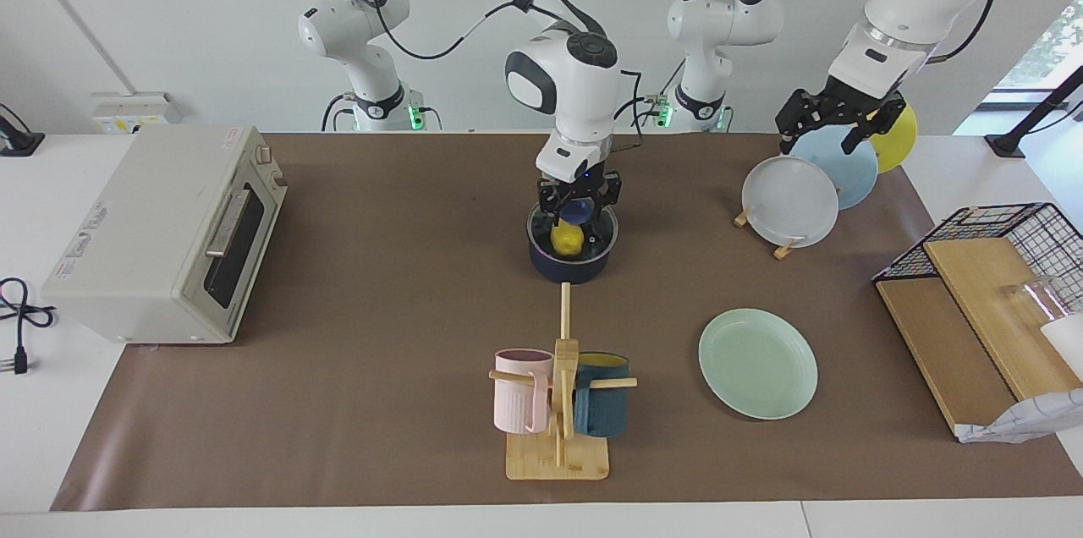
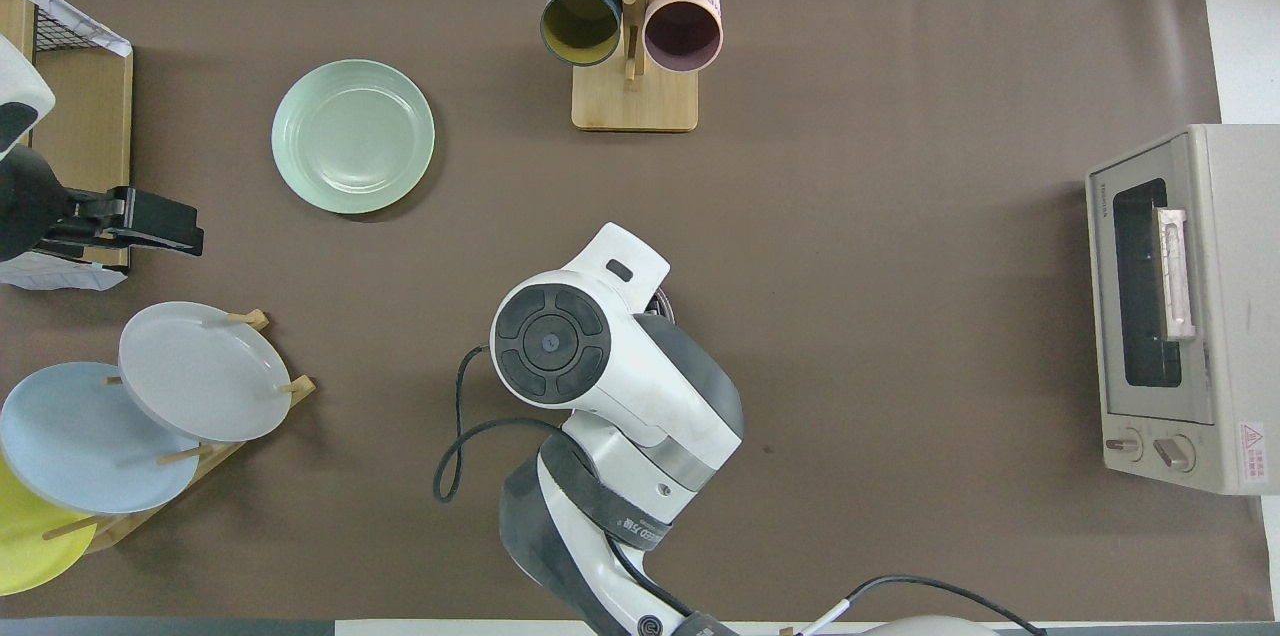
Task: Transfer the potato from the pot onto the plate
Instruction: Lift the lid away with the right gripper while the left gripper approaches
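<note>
The dark navy pot [image 1: 574,266] stands mid-table, with the yellow potato [image 1: 567,240] inside it. My right gripper [image 1: 579,216] is lowered into the pot's mouth right above the potato, and its fingers stand apart on either side of it. In the overhead view the right arm hides the pot and potato. The mint-green plate [image 1: 757,363] lies empty, farther from the robots than the pot and toward the left arm's end; it also shows in the overhead view [image 2: 353,136]. My left gripper [image 1: 833,128] waits open beside the plate rack.
A rack holds a white plate [image 1: 789,201], a light blue plate [image 1: 846,166] and a yellow plate [image 1: 898,139]. A mug tree [image 1: 558,403] carries pink and dark blue mugs. A toaster oven [image 1: 169,233] stands at the right arm's end, a wire basket [image 1: 1007,242] with boards at the left arm's end.
</note>
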`<state>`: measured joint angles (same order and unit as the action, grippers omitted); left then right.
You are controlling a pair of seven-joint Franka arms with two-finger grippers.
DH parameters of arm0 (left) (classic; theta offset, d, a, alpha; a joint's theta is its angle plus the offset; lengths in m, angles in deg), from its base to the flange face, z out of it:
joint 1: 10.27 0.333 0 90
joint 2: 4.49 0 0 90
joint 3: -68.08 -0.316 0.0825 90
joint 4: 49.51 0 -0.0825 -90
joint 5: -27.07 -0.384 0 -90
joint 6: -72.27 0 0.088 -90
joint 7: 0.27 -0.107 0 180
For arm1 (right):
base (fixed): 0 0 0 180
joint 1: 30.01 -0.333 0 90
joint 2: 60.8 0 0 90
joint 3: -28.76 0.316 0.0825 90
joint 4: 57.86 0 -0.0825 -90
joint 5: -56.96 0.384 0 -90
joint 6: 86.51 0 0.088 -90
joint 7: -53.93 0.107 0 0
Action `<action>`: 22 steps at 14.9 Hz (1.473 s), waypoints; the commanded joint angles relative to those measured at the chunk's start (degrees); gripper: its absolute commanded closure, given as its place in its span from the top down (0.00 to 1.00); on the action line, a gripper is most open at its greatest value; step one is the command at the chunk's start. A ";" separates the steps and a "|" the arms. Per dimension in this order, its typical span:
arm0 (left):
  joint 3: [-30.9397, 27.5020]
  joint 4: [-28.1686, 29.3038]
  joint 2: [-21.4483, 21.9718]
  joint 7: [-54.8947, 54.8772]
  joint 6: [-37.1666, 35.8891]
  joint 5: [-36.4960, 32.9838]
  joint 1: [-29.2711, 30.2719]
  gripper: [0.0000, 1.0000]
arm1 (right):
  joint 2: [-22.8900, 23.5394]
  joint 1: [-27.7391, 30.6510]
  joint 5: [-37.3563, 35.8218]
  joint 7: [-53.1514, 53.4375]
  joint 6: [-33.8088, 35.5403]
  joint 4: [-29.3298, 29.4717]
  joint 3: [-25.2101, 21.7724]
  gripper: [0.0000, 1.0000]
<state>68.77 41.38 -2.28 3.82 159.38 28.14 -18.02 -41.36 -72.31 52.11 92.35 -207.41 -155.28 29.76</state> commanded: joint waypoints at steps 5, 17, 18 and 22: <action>0.10 1.48 1.22 0.13 0.52 -0.18 0.19 1.00 | -0.11 0.55 -0.60 -1.25 -0.48 -0.23 0.24 0.55; 0.19 2.27 1.57 0.31 1.31 -0.18 -0.51 1.00 | -0.63 4.49 -0.51 -8.35 13.13 11.18 -0.03 0.47; 0.28 2.28 1.57 0.39 1.40 -0.18 -0.51 1.00 | -0.63 6.77 -0.16 -11.33 14.02 11.81 -0.03 0.47; 0.81 2.28 1.57 0.57 1.49 -0.18 -0.77 1.00 | -0.63 15.39 0.63 -23.03 14.11 12.17 0.06 0.47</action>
<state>69.50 41.60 -2.22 3.89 159.40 28.14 -18.15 -42.07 -60.00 52.13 73.64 -194.13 -143.85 29.10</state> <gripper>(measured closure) 0.000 0.348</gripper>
